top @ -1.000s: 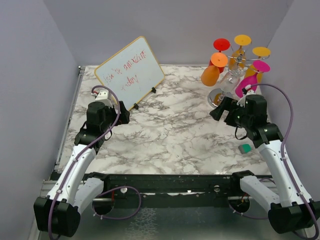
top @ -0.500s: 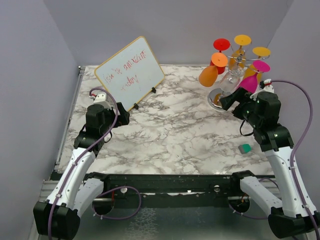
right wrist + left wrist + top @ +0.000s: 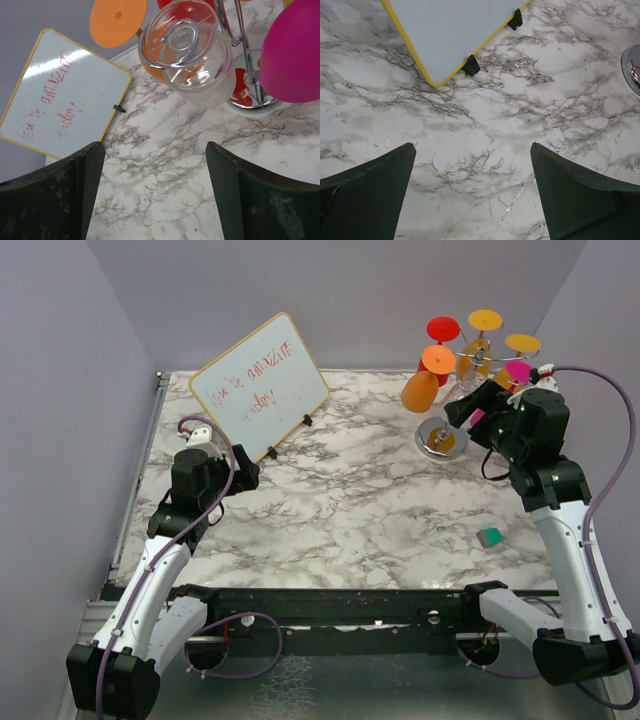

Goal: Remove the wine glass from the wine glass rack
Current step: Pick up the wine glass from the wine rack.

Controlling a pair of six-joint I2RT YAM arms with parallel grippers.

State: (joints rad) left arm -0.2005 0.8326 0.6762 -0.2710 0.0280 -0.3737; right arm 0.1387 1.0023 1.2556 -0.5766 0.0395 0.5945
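**A:** Marble surface (image 3: 340, 490) under grey walls. What's different from a second ago?

**B:** The right tool (image 3: 462, 412). It was low, beside the round base of the wine glass rack (image 3: 478, 365). Now it has risen and pushed in among the hanging glasses, level with their bowls.

**A:** Holding anything?

**B:** No. In its wrist view the fingers (image 3: 50, 200) stand wide apart with only marble between them; nothing is gripped.

**A:** And the glass?

**B:** Still on the rack. A clear wine glass (image 3: 200, 75) hangs upside down from a scroll arm, just ahead of the tool and above its gap. A pink glass (image 3: 292, 52) hangs to its right and an orange glass (image 3: 420, 390) on the rack's left side.

**A:** So the approach is finished?

**B:** Nearly, I'd judge. The clear one looks like the target, but it sits above the gap, not inside it, so the tool must lift and advance before closing. A careless push could rock the thin rack.

**A:** And the left tool (image 3: 472, 150)?

**B:** Well away from the rack, off to its left by the whiteboard (image 3: 260, 385), spread wide and empty.
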